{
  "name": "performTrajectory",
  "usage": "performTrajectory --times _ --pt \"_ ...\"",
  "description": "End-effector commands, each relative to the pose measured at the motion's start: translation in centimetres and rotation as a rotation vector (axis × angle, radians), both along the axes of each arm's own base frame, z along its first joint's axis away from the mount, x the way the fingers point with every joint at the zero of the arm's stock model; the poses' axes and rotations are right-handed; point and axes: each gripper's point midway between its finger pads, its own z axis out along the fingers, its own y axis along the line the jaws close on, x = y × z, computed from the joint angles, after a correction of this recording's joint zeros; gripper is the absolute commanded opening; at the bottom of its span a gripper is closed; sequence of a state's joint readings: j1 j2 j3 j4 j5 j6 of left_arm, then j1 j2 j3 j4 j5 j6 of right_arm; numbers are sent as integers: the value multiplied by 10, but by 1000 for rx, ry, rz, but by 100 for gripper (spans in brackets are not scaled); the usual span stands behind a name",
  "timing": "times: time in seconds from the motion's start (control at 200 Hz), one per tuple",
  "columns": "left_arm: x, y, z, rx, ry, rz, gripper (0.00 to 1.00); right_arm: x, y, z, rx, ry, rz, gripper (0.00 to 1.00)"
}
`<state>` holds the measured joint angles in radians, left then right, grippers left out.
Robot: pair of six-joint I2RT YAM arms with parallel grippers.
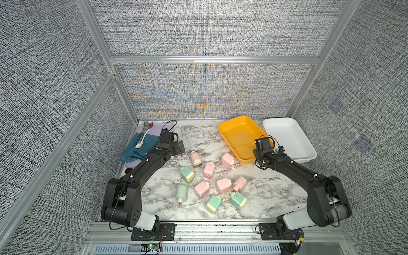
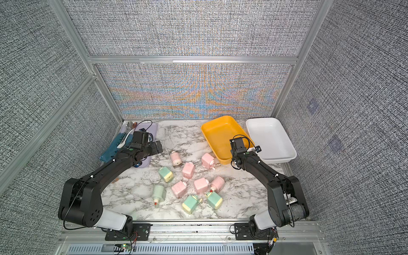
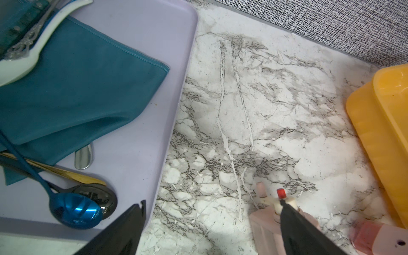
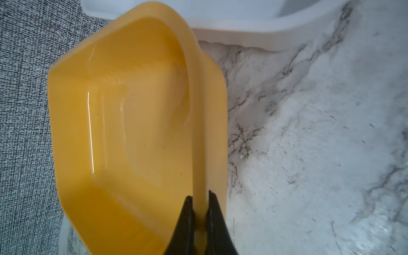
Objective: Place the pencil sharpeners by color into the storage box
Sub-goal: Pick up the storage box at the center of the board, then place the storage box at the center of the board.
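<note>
Right wrist view: right pincer [image 4: 199, 212] clenched on yellow box [image 4: 198, 143] rim, likely to pull it nearer pencil sharpeners [image 1: 209, 169]; left pincer [image 3: 211, 202] released.

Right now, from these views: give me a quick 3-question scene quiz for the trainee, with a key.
1. True or false: the right gripper is shut on the rim of the yellow bin.
2. How many green sharpeners lie on the table?
3. The white bin holds: A) pink sharpeners B) nothing C) a spoon

Key: 1 true; 2 four; 3 B
</note>
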<state>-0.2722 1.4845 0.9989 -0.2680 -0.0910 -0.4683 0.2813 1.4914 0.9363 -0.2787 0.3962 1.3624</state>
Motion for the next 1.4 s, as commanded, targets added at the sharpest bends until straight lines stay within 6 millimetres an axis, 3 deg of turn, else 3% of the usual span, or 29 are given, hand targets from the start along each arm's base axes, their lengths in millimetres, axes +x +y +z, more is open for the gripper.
performTrajectory --times 0.0,0.21,0.415,0.686,0.921,1.156,1.396 --pt "-1 1 2 11 12 3 99 29 -1 30 -101 -107 60 0" --pt "-2 6 6 20 18 29 99 74 19 67 -305 -224 334 0" --pt "-4 12 6 41 17 45 99 111 67 77 -386 -306 739 0" --pt "-5 18 11 78 25 63 99 150 113 54 -372 -229 1034 0" --pt "0 24 12 122 54 78 99 177 137 24 -312 -164 1138 0" --pt "2 28 10 134 75 85 99 187 163 -11 -197 -99 1224 0" --pt "5 30 6 145 102 82 99 185 186 -27 -135 -45 1263 0"
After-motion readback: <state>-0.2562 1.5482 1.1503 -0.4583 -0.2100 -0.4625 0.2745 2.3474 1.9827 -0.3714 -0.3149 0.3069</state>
